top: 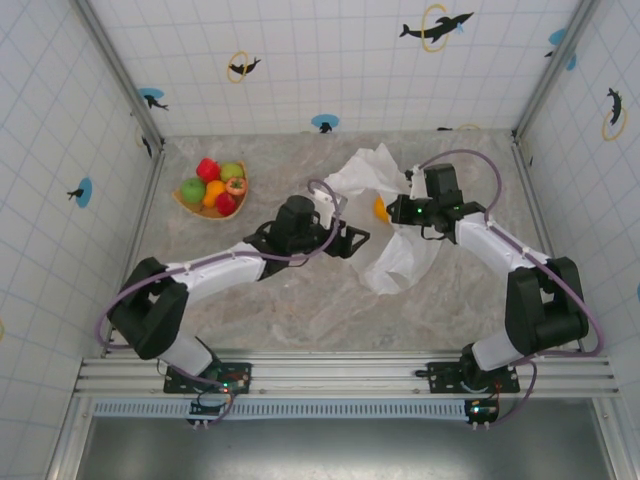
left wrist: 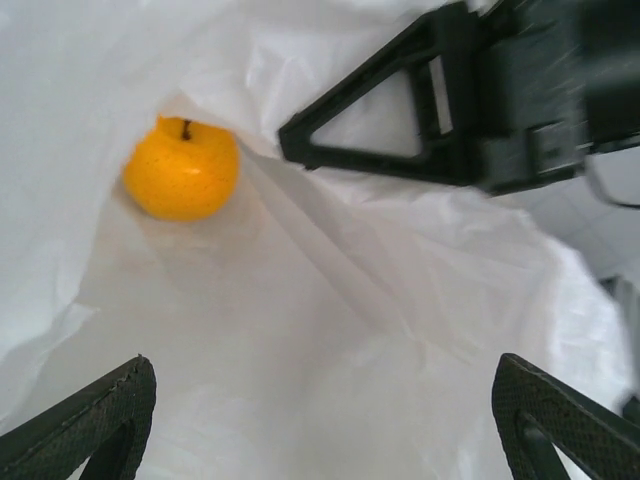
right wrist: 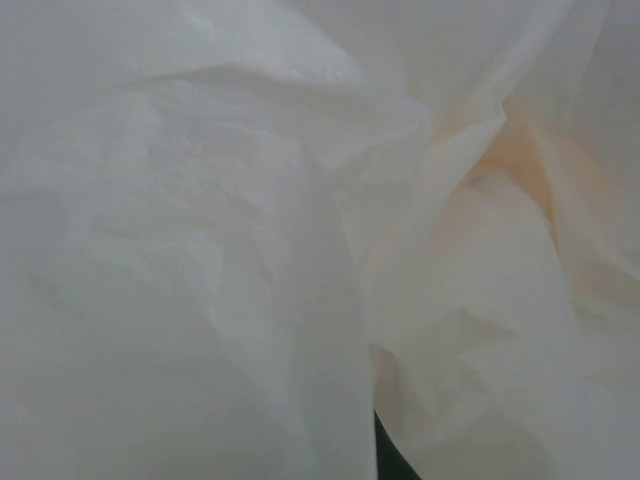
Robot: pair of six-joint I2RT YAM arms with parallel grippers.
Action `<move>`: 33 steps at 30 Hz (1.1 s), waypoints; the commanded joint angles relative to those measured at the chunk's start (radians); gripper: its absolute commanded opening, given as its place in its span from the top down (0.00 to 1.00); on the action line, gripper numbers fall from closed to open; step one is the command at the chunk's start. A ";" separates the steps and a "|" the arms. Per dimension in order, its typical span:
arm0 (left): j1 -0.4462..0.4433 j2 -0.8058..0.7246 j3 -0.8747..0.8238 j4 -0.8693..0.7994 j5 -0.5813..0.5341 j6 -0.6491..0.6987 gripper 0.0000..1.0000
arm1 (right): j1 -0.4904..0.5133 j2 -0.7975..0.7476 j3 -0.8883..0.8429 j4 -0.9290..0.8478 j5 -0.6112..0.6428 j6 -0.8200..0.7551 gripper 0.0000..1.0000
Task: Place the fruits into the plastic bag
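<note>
Left pincer (left wrist: 320, 370) was open, orange (left wrist: 181, 168) just ahead in the bag (left wrist: 350, 290) the right pincer (left wrist: 295, 140) clamped, so backing out straight seemed smart.

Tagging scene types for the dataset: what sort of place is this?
Probably a lab test cell, not a real room: tile-print walls with dolphin stickers, aluminium corner posts, and a marble-look tabletop.

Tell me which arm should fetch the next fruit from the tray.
Left: the left hand is open, empty and nearer the tray; the right hand is shut on the plastic bag, holding it open.
</note>
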 commanded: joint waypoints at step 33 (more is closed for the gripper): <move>0.518 -0.100 0.258 -0.475 -0.776 -0.007 0.04 | 0.009 0.000 0.026 0.005 -0.003 -0.065 1.00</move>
